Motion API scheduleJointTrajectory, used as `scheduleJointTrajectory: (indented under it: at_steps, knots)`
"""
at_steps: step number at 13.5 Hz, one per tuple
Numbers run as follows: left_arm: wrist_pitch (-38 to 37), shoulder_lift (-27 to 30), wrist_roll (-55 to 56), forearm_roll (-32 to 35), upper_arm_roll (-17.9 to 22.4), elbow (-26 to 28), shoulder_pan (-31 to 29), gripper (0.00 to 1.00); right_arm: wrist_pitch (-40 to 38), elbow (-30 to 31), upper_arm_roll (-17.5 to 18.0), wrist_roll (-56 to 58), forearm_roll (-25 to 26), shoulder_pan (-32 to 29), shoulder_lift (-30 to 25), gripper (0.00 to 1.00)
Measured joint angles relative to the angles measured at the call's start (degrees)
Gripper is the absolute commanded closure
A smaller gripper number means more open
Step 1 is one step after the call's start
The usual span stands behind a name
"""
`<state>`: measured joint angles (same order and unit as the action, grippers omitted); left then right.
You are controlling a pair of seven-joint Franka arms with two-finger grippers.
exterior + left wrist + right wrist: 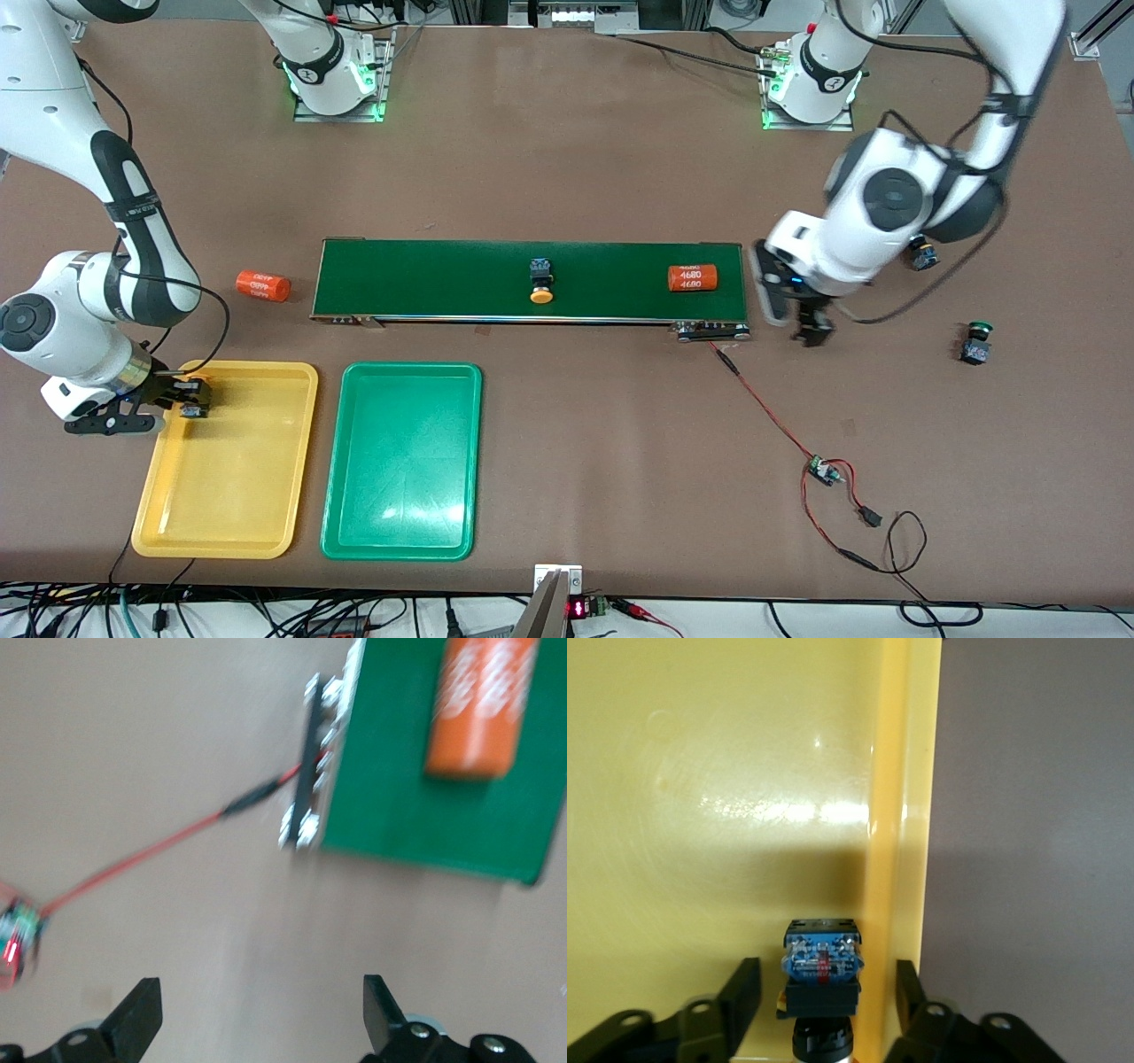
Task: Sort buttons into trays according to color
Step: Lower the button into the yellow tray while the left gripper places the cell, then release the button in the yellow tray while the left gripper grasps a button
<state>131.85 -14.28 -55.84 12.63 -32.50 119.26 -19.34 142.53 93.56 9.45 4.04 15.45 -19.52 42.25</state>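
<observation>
A: Where's the right gripper (189,396)?
B: Over the yellow tray (229,523), at its corner toward the right arm's end of the table. Its jaws stand apart around a button (821,967) — released, I'd say, though its cap colour is hard to make out.

A: And the left gripper (811,332)?
B: Jaws wide, empty, above bare table just off the belt (443,279) end.

A: Other buttons?
B: A yellow button (541,282) at mid-belt; a green button (976,342) near the left arm's table edge; another (922,254) half hidden by that arm. The green tray (403,549) is empty.

A: Next?
B: Probably lift the right gripper clear; the left fetches a green one.
</observation>
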Motion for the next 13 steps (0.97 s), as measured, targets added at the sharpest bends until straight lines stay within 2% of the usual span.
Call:
scheduleJointTrajectory:
  at_steps: [2,4,7,10,13]
  knots:
    - [-0.2,0.0,-0.3,0.1,0.7,0.4,-3.8,0.00,0.2,-0.1,0.0,0.0,-0.1,0.0,0.2,0.18]
    - [-0.2,-0.2,-2.5,0.1,3.1,0.6,-6.4,0.00,-0.5,-0.5,0.3,-0.8,-1.3,0.2,0.0,0.18]
    - [-0.4,-0.8,-2.1,0.0,9.1,0.9,-7.3,0.00,-9.0,-1.8,0.7,-5.6,-1.9,2.6,-2.9,0.18]
    - [-3.3,-1.9,10.0,-0.2,14.0,1.6,-8.4,0.00,-17.4,-2.1,0.9,-8.6,-2.5,5.4,-7.7,0.18]
    - [-3.8,-2.7,23.7,-0.6,16.1,3.4,-11.9,0.00,-24.5,-2.1,0.9,-8.7,-5.9,6.6,-12.0,0.17]
